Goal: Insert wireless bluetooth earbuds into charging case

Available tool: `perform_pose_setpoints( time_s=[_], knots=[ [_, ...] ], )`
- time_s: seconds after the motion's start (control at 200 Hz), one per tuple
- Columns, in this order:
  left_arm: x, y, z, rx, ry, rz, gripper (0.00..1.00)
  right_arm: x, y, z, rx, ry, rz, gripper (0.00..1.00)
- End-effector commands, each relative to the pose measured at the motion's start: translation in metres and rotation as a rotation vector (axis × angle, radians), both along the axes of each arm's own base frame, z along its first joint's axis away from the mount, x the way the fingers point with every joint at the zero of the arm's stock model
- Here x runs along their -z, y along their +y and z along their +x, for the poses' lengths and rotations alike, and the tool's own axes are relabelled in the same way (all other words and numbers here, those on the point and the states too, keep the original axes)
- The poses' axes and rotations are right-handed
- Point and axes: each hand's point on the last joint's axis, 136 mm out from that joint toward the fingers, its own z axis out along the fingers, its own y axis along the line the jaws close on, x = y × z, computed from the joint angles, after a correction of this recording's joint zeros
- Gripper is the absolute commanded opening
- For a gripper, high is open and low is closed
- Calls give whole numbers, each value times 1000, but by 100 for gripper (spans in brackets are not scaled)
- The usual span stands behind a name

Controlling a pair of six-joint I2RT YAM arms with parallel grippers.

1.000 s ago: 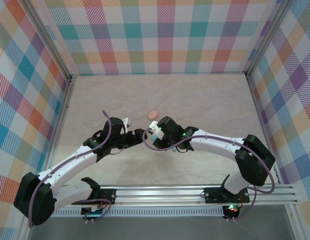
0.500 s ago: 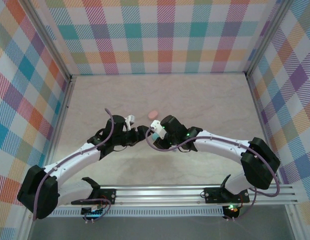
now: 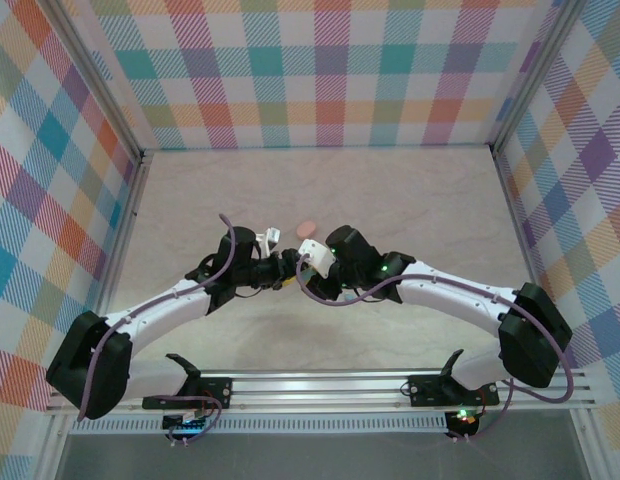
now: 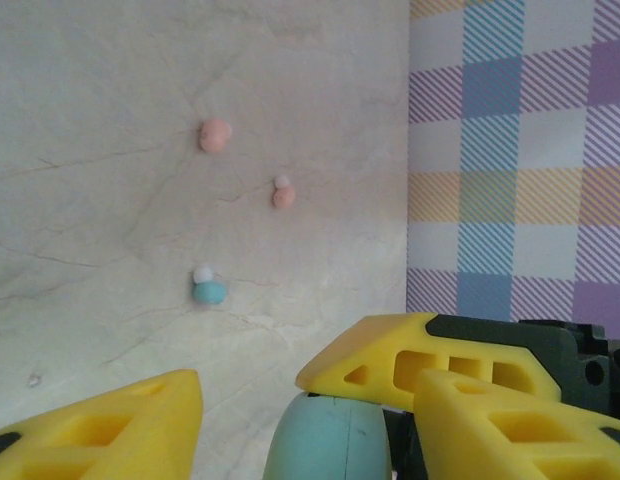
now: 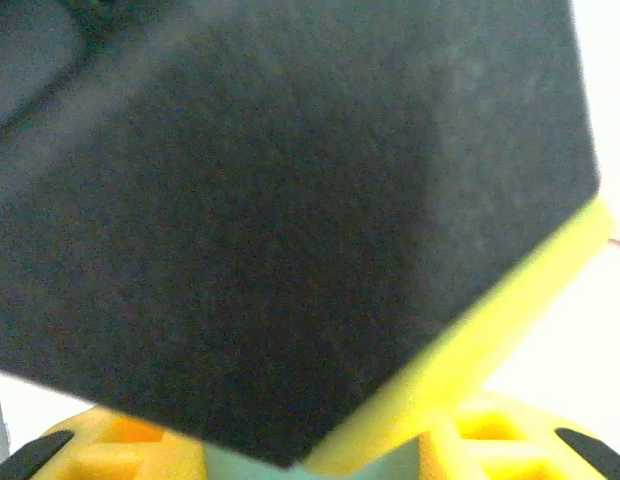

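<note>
No words, numbers or signs can be read on anything here.

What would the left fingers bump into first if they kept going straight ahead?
Probably the light blue case, sitting between the left fingers and held by the right fingers. Depth is hard to judge.
</note>
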Motion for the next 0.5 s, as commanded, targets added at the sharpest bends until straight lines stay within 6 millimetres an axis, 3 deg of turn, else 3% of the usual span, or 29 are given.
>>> perform_pose_setpoints(
  time_s=[0.0, 0.495],
  knots=[
    [-20, -7, -2, 48, -25, -72, 56, -20, 10, -3, -60, -31, 36, 32],
    [-25, -10, -11, 93, 5, -91, 43, -30, 7, 18, -25, -62, 25, 33]
  ],
)
